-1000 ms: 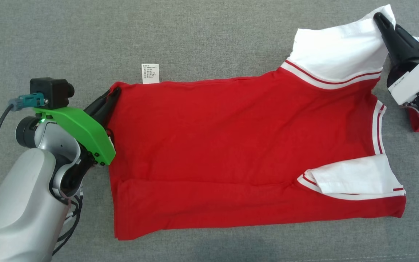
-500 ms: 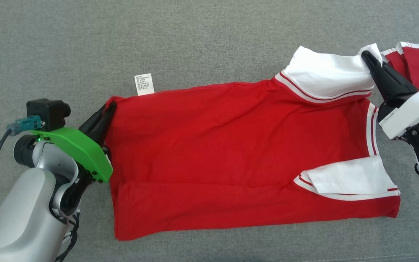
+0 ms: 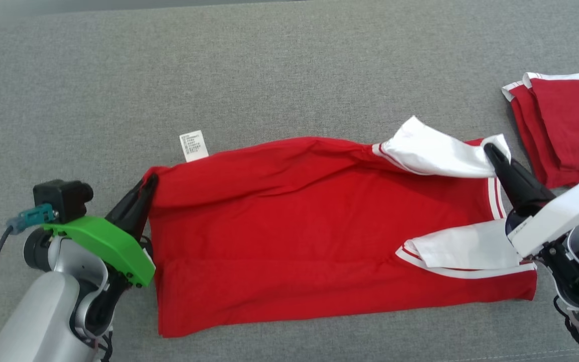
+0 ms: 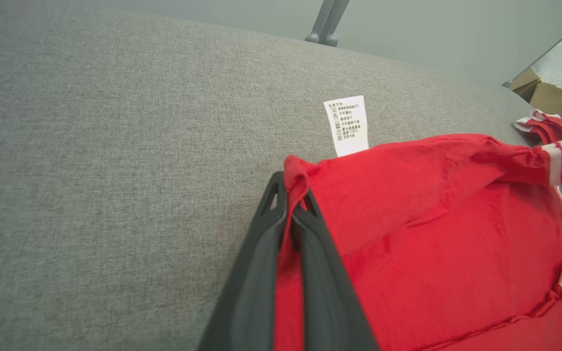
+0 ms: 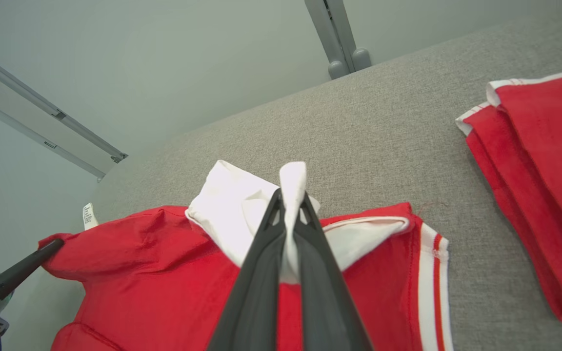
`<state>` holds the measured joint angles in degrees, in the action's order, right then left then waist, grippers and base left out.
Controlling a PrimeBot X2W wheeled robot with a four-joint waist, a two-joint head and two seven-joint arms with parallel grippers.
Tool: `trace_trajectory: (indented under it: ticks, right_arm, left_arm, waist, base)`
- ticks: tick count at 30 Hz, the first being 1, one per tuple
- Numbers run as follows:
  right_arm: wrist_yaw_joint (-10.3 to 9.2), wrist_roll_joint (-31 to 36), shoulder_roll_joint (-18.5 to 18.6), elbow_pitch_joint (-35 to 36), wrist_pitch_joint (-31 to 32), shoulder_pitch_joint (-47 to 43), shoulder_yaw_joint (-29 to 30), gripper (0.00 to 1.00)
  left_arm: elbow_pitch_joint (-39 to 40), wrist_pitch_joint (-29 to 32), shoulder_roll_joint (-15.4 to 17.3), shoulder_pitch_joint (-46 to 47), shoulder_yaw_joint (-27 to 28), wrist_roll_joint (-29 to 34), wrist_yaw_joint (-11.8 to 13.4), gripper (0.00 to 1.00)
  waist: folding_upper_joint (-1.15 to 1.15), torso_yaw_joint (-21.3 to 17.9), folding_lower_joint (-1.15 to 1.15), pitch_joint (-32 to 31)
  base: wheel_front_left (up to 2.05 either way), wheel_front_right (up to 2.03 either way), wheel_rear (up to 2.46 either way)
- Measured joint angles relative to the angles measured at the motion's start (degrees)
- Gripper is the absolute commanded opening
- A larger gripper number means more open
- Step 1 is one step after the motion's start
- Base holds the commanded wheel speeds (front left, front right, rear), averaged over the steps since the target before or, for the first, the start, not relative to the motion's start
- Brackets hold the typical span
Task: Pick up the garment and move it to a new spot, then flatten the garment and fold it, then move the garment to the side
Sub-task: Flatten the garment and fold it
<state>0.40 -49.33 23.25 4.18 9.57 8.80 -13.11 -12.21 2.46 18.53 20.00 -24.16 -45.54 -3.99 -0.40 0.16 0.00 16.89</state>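
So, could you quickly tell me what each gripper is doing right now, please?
Left gripper: shut on the garment, at its red hem corner.
Right gripper: shut on the garment's white sleeve.

Left gripper (image 3: 148,185) clamped tight for me, both fingers pressed flat on a garment (image 3: 294,226) corner at the tips. Green wrist bracket (image 3: 103,241) sits right behind the claw, grey forearm (image 3: 33,322) further back. Right gripper (image 3: 490,151) is pinched closed on white cloth at its tips, white wrist housing (image 3: 556,216) behind.
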Motion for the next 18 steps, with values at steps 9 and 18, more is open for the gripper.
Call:
trace_trajectory:
  ticks: [9,18]
  right_arm:
    - [-2.22,-0.7,-1.2,3.5,-2.3,-8.0,1.5,0.0]
    - [-3.09,-0.8,-1.7,5.6,-3.4,-13.3,1.1,0.0]
  left_arm:
    - [0.7,-0.6,0.0,-6.2,0.1,-0.6,1.6,0.0]
    - [2.8,-1.3,0.6,-8.2,1.2,-0.7,2.6,0.0]
  waist:
    - [0.0,-1.1,0.0,-1.8]
    - [0.0,-1.9,0.0,-2.4]
  base:
    - [0.0,0.0,0.0]
    - [0.0,0.0,0.0]
